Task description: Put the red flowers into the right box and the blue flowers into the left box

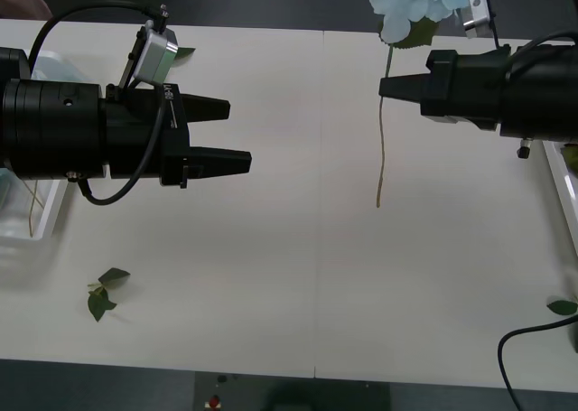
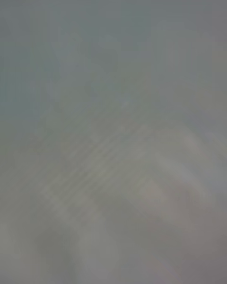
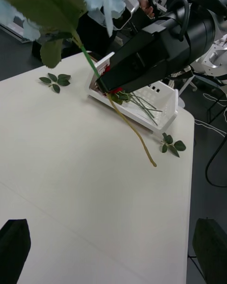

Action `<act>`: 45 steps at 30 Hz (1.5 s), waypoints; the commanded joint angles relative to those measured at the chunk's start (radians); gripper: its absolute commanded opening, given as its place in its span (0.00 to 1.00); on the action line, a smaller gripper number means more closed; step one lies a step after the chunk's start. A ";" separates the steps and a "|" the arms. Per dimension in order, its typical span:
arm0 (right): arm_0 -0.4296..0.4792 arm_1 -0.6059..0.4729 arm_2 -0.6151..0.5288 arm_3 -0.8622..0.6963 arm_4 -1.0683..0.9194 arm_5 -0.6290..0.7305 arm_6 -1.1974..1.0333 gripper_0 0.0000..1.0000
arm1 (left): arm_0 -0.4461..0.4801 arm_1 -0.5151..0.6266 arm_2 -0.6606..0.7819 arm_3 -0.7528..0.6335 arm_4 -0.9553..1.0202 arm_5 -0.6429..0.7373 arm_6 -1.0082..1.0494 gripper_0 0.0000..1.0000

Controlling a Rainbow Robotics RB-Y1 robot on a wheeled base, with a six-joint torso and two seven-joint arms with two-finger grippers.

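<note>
Right gripper (image 1: pixel 383 87) pinching blue flower (image 1: pixel 411 0) stem above table (image 1: pixel 298 275) | left gripper (image 1: pixel 237 136) open beside it, near left box (image 1: pixel 45 221) | risk: thin stem could slip during handover

Between the left gripper (image 1: pixel 237 135) and the right gripper (image 1: pixel 384 88) the white table (image 1: pixel 298 284) lies bare. A blue flower's (image 1: pixel 411 0) stem (image 1: pixel 383 149) dangles at the right gripper's fingertips. A leaf sprig (image 1: pixel 104 294) lies near the front edge.
</note>
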 commanded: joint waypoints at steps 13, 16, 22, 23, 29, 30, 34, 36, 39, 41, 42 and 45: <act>-0.161 0.028 0.128 0.167 -0.385 -0.135 0.138 0.00 | 0.038 -0.035 -0.031 0.017 0.014 0.010 -0.006 1.00; -0.190 0.026 0.175 0.184 -0.391 -0.184 0.129 0.00 | 0.055 -0.049 -0.031 0.034 0.069 0.011 -0.005 1.00; -0.224 0.026 0.223 0.222 -0.417 -0.200 0.118 0.00 | 0.007 -0.026 -0.026 0.055 0.205 0.016 0.100 1.00; -0.224 0.025 0.230 0.224 -0.423 -0.200 0.116 0.00 | -0.016 -0.017 -0.026 0.048 0.221 0.014 0.184 1.00; -0.224 0.025 0.230 0.224 -0.423 -0.200 0.116 0.00 | -0.091 -0.003 -0.020 0.025 0.178 0.013 0.391 1.00; -0.224 0.025 0.230 0.224 -0.423 -0.200 0.116 0.00 | -0.108 -0.003 -0.029 0.022 0.155 0.013 0.425 1.00; -0.224 0.025 0.230 0.224 -0.423 -0.200 0.116 0.00 | -0.151 -0.004 -0.083 0.022 0.124 -0.050 0.502 1.00; -0.224 0.025 0.230 0.224 -0.423 -0.200 0.116 0.00 | -0.166 -0.004 -0.108 0.023 0.112 -0.090 0.514 1.00; -0.224 0.025 0.230 0.224 -0.423 -0.200 0.116 0.00 | -0.190 -0.004 -0.145 0.034 0.090 -0.098 0.522 1.00; -0.224 0.025 0.230 0.224 -0.423 -0.200 0.116 0.00 | -0.209 -0.004 -0.180 0.043 0.089 -0.104 0.529 1.00; -0.224 0.025 0.230 0.224 -0.423 -0.200 0.116 0.00 | -0.213 -0.004 -0.200 0.045 0.090 -0.119 0.529 1.00; -0.224 0.025 0.230 0.224 -0.423 -0.200 0.116 0.00 | -0.212 -0.004 -0.238 0.041 0.098 -0.170 0.529 1.00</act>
